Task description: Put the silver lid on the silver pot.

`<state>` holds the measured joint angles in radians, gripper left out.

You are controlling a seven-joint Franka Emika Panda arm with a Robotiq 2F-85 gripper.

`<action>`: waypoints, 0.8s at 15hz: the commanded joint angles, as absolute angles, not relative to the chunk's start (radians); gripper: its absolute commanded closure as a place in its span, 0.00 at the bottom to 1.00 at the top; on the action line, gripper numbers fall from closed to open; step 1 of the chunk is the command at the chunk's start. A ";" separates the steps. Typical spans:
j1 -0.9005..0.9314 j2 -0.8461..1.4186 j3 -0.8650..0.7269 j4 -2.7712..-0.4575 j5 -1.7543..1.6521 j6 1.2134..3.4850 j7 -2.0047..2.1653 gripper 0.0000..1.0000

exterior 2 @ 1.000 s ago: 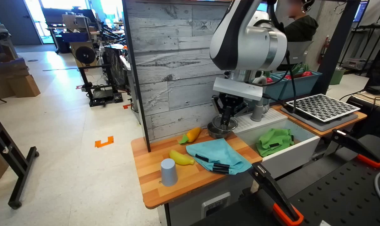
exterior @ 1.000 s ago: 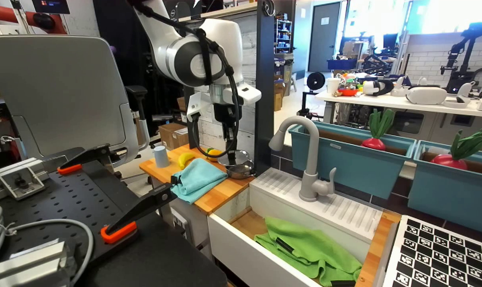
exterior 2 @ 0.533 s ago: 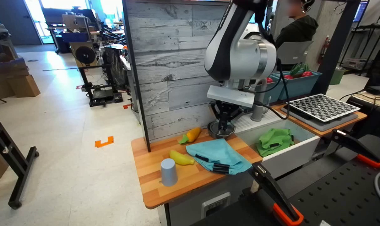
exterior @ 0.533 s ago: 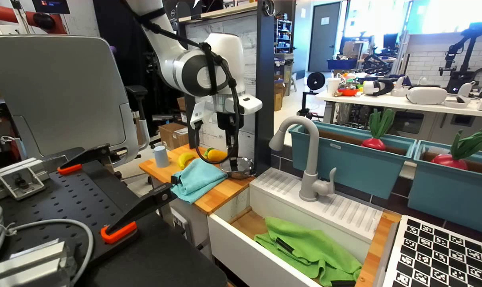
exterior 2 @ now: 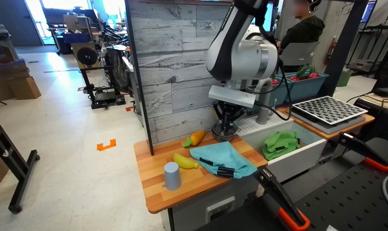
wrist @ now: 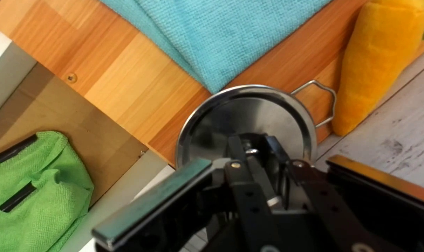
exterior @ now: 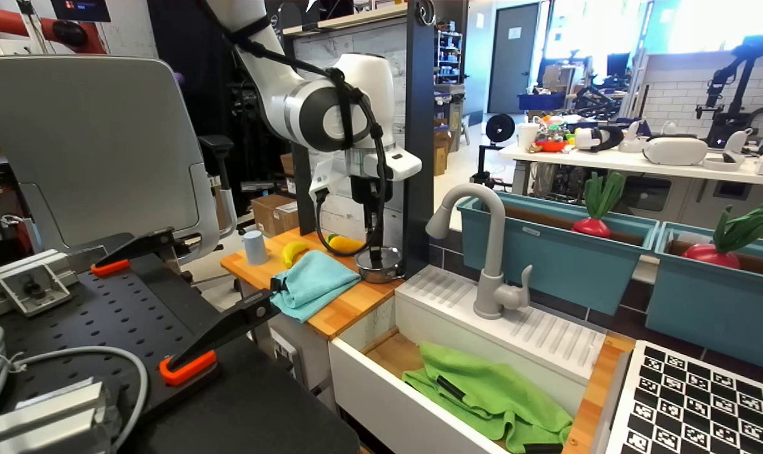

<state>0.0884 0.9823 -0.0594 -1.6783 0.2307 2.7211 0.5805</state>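
Note:
The silver lid [wrist: 268,115] is round and shiny, and covers the opening of the silver pot in the wrist view. The pot's wire handle [wrist: 334,99] sticks out beside the lid. In both exterior views the silver pot [exterior: 378,276] [exterior 2: 223,138] stands at the back of the wooden counter, with the lid at its rim. Whether the lid is fully seated I cannot tell. My gripper [wrist: 255,143] [exterior 2: 225,130] points down over the lid's middle, its fingers on either side of the small knob, and looks shut on it. The fingers hide part of the lid.
A teal cloth [exterior 2: 224,158] lies in front of the pot. An orange carrot [exterior 2: 198,137] is beside the pot. A banana [exterior 2: 185,161] and an upturned blue cup [exterior 2: 172,176] stand farther off. The sink [exterior: 388,394] holds a green cloth [exterior: 489,391]. The faucet [exterior: 492,252] and wooden backboard [exterior 2: 181,96] are close.
My gripper has come down with the lid, from above the pot onto its rim. It has then shifted slightly sideways, and the lid now lies flatter over the pot.

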 commanded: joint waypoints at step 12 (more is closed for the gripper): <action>0.106 1.040 -0.074 -1.582 0.242 2.652 0.609 0.95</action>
